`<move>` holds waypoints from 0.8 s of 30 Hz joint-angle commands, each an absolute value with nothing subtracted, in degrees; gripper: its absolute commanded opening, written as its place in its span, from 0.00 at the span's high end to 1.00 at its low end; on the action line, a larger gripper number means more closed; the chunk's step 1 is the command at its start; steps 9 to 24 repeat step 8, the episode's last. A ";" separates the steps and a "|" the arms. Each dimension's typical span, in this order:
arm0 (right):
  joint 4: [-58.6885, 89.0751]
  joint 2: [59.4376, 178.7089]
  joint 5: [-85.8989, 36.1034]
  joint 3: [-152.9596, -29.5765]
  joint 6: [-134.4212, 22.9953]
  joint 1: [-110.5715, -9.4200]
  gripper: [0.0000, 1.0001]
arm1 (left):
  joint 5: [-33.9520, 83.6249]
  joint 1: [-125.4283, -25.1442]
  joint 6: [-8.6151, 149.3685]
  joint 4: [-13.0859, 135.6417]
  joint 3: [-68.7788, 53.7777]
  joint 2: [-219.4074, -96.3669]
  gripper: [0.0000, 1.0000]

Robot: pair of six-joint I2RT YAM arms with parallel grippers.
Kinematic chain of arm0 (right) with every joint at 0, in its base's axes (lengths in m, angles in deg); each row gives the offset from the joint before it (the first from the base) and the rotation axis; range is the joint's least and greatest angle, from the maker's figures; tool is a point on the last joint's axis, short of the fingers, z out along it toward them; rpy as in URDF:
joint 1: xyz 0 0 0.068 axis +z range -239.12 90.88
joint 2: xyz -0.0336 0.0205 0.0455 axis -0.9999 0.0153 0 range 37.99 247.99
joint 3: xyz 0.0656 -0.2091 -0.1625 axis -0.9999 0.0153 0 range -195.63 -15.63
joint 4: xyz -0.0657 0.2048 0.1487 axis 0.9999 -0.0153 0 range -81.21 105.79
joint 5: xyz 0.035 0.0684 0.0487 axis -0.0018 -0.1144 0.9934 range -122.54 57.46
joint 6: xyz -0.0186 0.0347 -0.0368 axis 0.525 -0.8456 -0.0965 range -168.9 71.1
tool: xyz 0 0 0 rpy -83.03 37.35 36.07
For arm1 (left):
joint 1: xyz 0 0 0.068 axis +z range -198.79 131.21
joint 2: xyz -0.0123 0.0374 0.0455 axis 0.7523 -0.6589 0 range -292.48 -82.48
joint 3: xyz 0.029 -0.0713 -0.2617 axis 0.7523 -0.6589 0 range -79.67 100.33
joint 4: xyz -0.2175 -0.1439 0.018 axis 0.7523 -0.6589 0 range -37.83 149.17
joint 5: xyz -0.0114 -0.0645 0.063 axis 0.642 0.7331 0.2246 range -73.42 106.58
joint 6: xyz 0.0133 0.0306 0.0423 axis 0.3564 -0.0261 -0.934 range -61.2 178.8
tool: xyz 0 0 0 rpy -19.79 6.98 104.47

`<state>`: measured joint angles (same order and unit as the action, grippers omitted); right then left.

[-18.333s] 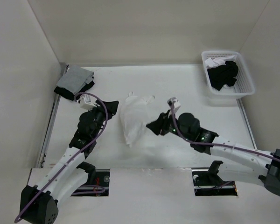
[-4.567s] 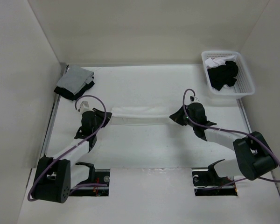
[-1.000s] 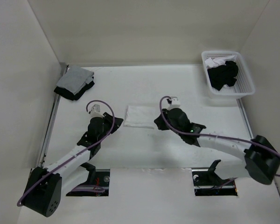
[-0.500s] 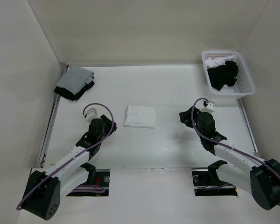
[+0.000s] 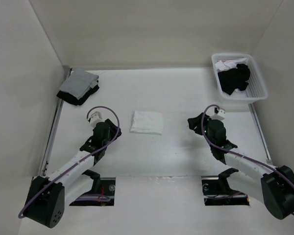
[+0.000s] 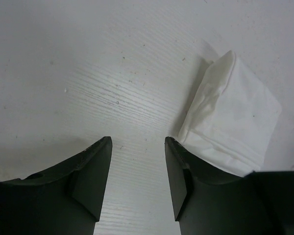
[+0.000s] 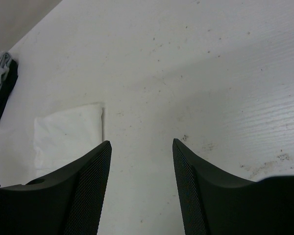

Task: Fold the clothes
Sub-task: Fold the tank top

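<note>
I have open table (image 5: 179,98) between the clothes (image 5: 147,122) and my right gripper (image 5: 192,122), well apart. My left gripper (image 5: 118,131) sits near the cloth's left edge. A basket (image 5: 242,97) and cloth stack (image 5: 78,87) block the far corners.

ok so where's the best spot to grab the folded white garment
Probably its left edge, coming in low from the left. The white garment lies flat as a thin folded stack, and the open left gripper sits near that edge, so one finger could slide under all layers.
</note>
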<state>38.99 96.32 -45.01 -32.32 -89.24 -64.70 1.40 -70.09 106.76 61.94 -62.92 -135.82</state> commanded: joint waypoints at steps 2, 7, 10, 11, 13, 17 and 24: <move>42.77 96.09 -45.28 -32.77 -89.68 -64.65 0.42 | 0.49 -71.24 105.03 64.71 -59.37 -138.02 0.55; 42.77 96.96 -45.19 -32.95 -89.50 -64.73 0.42 | 0.67 -72.12 104.24 66.38 -58.67 -139.69 0.54; 42.77 97.14 -45.19 -33.04 -89.50 -64.73 0.42 | 0.58 -72.38 103.80 66.47 -58.32 -139.78 0.52; 42.77 97.14 -45.19 -33.04 -89.50 -64.73 0.42 | 0.58 -72.38 103.80 66.47 -58.32 -139.78 0.52; 42.77 97.14 -45.19 -33.04 -89.50 -64.73 0.42 | 0.58 -72.38 103.80 66.47 -58.32 -139.78 0.52; 42.77 97.14 -45.19 -33.04 -89.50 -64.73 0.42 | 0.58 -72.38 103.80 66.47 -58.32 -139.78 0.52; 42.77 97.14 -45.19 -33.04 -89.50 -64.73 0.42 | 0.58 -72.38 103.80 66.47 -58.32 -139.78 0.52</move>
